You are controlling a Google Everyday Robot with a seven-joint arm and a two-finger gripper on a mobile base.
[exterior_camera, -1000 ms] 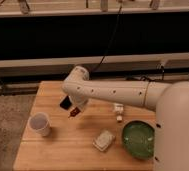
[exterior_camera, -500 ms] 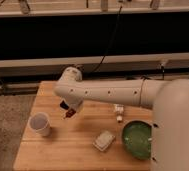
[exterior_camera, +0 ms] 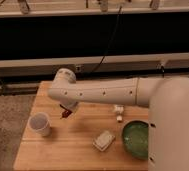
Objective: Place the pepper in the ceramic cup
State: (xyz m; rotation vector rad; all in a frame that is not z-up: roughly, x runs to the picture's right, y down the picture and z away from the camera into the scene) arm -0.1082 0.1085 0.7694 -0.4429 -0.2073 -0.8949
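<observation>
Tool (exterior_camera: 66, 111) under arm's elbow, over desk (exterior_camera: 78, 150), now shifted left from a second ago, closer to ceramic cup (exterior_camera: 40, 123). Pepper (exterior_camera: 65, 114) hangs from tool, fingers closed on it, held above desk just right of cup. Cup upright, unmoved, near left edge. Judgement: carry nearly done; short move left, then release over cup.

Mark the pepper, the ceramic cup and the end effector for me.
pepper (exterior_camera: 65, 114), camera view, on its red body hanging below the arm.
ceramic cup (exterior_camera: 40, 124), camera view, on its white side wall.
end effector (exterior_camera: 68, 109), camera view, under the arm's end, at the pepper's top.
</observation>
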